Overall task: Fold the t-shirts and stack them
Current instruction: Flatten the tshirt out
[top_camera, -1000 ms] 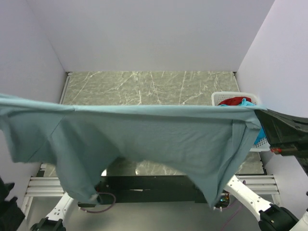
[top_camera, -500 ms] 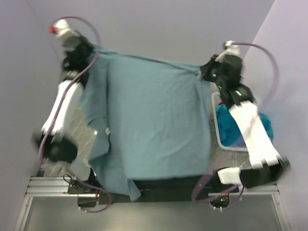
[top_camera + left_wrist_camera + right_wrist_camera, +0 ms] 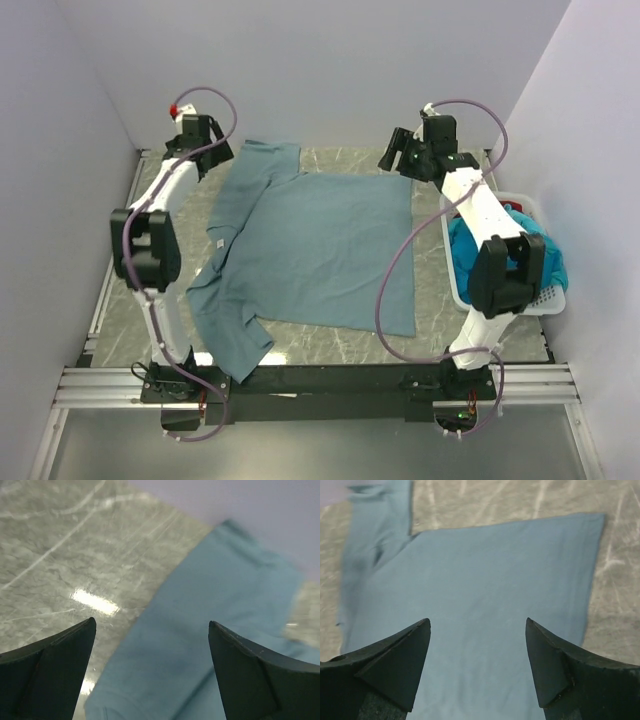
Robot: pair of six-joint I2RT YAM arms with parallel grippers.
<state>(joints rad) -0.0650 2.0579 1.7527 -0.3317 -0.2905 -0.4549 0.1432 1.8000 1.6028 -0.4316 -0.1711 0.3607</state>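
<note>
A large grey-blue t-shirt (image 3: 320, 250) lies spread flat on the marble table, its collar side to the left and one sleeve reaching toward the near edge. My left gripper (image 3: 213, 158) hovers open over the far sleeve (image 3: 210, 595), with nothing between its fingers. My right gripper (image 3: 393, 157) hangs open above the shirt's far right corner, and in the right wrist view the cloth (image 3: 485, 580) lies flat below the spread fingers. A turquoise t-shirt (image 3: 466, 252) is bunched in the basket at the right.
A white lattice basket (image 3: 543, 297) stands at the table's right edge, partly behind my right arm. Bare marble (image 3: 60, 555) shows left of the shirt and along the back. Pale walls close in the back and both sides.
A second ago both grippers held the grey-blue shirt stretched in the air. They carried it to the far side and laid it down. Both have opened and let go.
</note>
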